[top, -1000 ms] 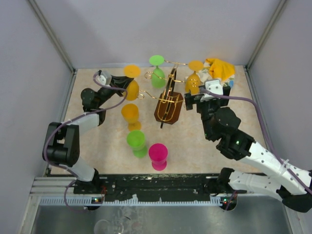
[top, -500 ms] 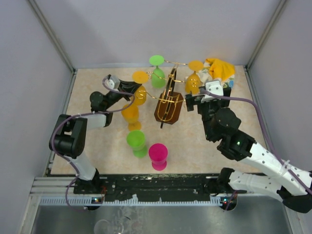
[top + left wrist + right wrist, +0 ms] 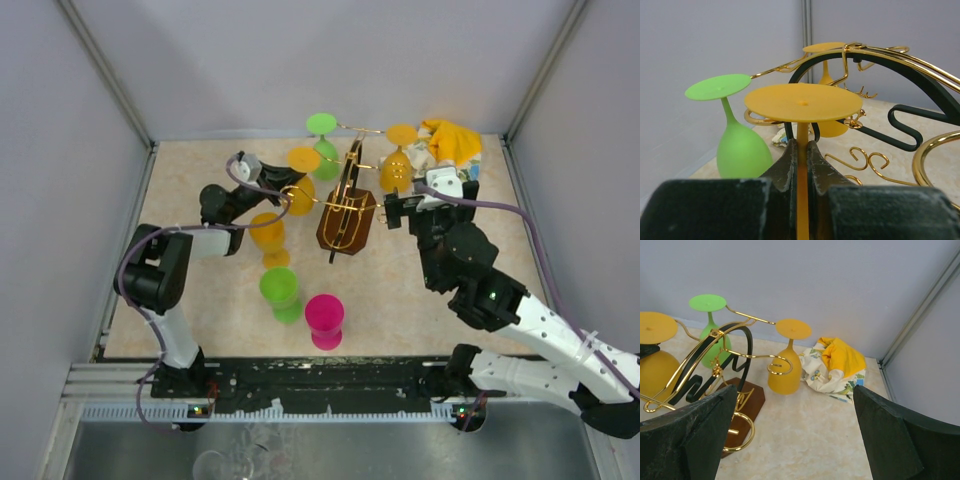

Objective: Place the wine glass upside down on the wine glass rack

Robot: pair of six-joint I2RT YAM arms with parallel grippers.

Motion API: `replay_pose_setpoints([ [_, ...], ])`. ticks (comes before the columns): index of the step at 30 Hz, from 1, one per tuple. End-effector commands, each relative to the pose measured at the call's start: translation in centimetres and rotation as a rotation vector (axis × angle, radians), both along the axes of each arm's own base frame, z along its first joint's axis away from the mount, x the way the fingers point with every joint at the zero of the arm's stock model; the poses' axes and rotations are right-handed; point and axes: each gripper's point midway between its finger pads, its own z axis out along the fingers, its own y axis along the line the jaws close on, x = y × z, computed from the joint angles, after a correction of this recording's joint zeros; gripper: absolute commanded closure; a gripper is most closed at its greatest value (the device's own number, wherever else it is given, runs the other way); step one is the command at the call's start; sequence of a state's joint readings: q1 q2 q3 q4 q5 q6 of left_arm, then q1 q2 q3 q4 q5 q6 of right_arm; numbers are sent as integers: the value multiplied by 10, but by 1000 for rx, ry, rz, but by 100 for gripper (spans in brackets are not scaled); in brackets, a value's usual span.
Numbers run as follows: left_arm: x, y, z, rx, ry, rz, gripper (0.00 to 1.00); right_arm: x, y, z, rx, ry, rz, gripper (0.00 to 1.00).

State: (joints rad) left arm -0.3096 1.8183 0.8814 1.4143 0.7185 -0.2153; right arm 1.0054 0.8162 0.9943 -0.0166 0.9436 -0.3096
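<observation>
Stock near the bench's (image 3: 220, 310) near edge: pink glass (image 3: 324, 320) and green glass (image 3: 280, 292), side by side on the surface; just beyond them, spare orange glass (image 3: 267, 232), also on the bench. None of these in any grip.

Further in, left end effector (image 3: 802, 150) clenched on the stem of the wine glass (image 3: 803, 102): orange, bowl down, foot disc up, held off the bench just left of the wine glass rack (image 3: 345, 215). From the left wrist view, a gold curl just under the disc's far edge; touching or not, cannot tell. Right end effector (image 3: 794, 390) released, jaws wide, grasping nothing, just right of the rack.

Step in hand, as judged: bringing the inverted glass to a free arm on the rack's left side, not yet hung. Next move calls for threading the stem into the wire slot with the foot above the wire, lowering to rest the disc on it, and only then letting go. Calls too for care beside the hung green glass (image 3: 742, 152), close beyond the held one and to its right.

Farthest: hung orange glass (image 3: 397, 170) on a far right arm, and crumpled cloth (image 3: 452, 140) in the far right corner.
</observation>
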Motion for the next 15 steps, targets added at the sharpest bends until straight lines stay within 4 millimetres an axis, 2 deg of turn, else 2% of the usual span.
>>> replay_pose_setpoints([
  [1,3,-7,15,-34,-54,-16,100,-4,-6,6,25,-13,-11,1],
  [15,22,-17,16,-56,-59,-37,100,0,-3,3,12,-5,-23,1],
])
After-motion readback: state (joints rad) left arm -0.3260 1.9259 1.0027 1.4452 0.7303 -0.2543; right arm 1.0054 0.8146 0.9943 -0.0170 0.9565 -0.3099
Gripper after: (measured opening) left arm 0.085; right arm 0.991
